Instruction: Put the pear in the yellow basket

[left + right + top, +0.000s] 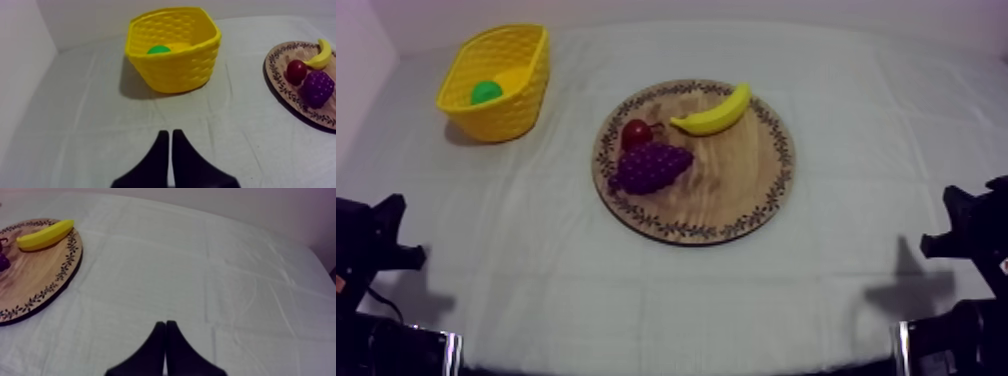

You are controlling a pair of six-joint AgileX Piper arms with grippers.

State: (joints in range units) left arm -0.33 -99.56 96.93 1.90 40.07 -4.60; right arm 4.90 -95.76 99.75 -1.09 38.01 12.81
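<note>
A table (536,260) covered by a grey-white cloth is seen from above. A round wooden board (736,190) with a patterned rim is laid near its middle. A yellow basket (511,110) is set well apart, at the far left. The left gripper (168,134) and right gripper (165,323) are held over bare cloth, fingers pressed into a narrow wedge with nothing gripped. On the board, a banana (714,113), a bunch of grapes (651,167) and a small red fruit (635,133) are grouped. The green pear (486,92) is lodged inside the basket.
</note>
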